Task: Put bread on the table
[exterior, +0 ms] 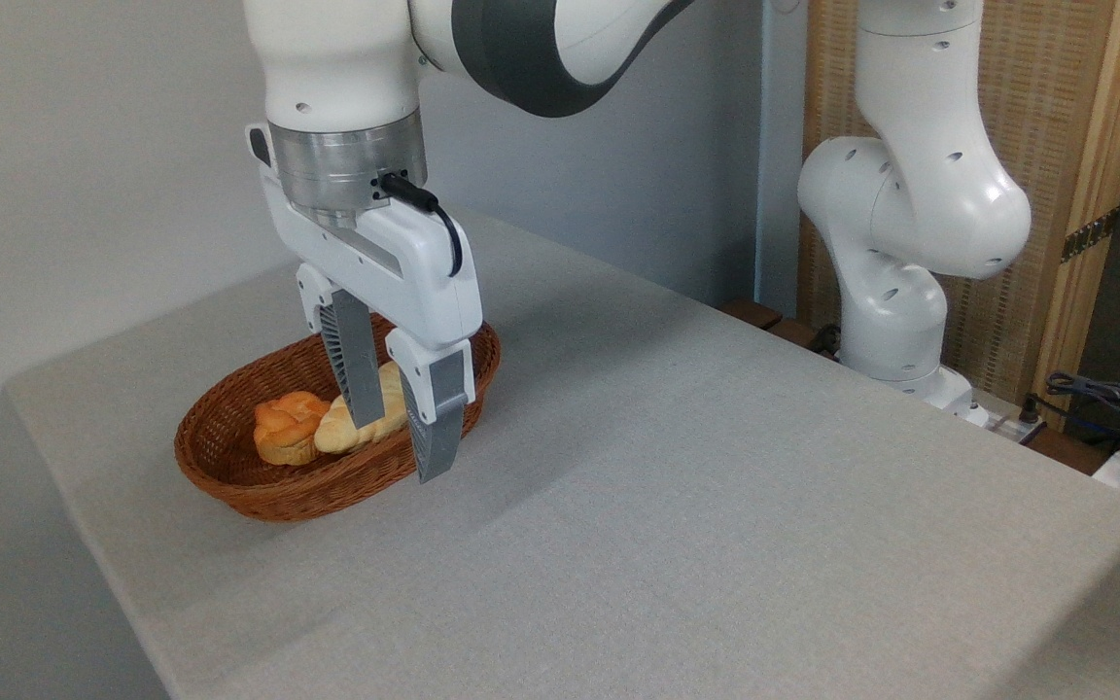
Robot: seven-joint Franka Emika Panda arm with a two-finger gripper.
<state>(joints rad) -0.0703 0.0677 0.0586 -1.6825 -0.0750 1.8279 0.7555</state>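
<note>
The big grey table (677, 457) fills most of the view. Its top looks like soft cloth. The near side and the right end run out of the picture, so you cannot see all of it.

The white robot arm (910, 204) is the next biggest thing. Its base stands at the far right edge of the table. The top of the arm goes up out of the picture, so the middle part is cut off. It comes back in at the top left and points straight down.

A brown wicker basket (259, 486) sits on the left part of the table. It is an oval shape.

The gripper (397, 442) hangs over the basket, pointing down. Its two grey fingers (436, 428) are apart, with a gap between them. They are not squeezing anything. The near finger tip covers part of the basket's rim, so it is hard to tell how low it reaches.

The bread (370, 413) is a long pale loaf. It lies inside the basket, not on the table. One finger stands in front of it and hides its middle. The far end of the loaf is hidden too.

A small orange-brown bun (286, 428) lies just to the left of the loaf, touching it.

Some dark cables (1104, 394) lie at the far right, too small to see well.
</note>
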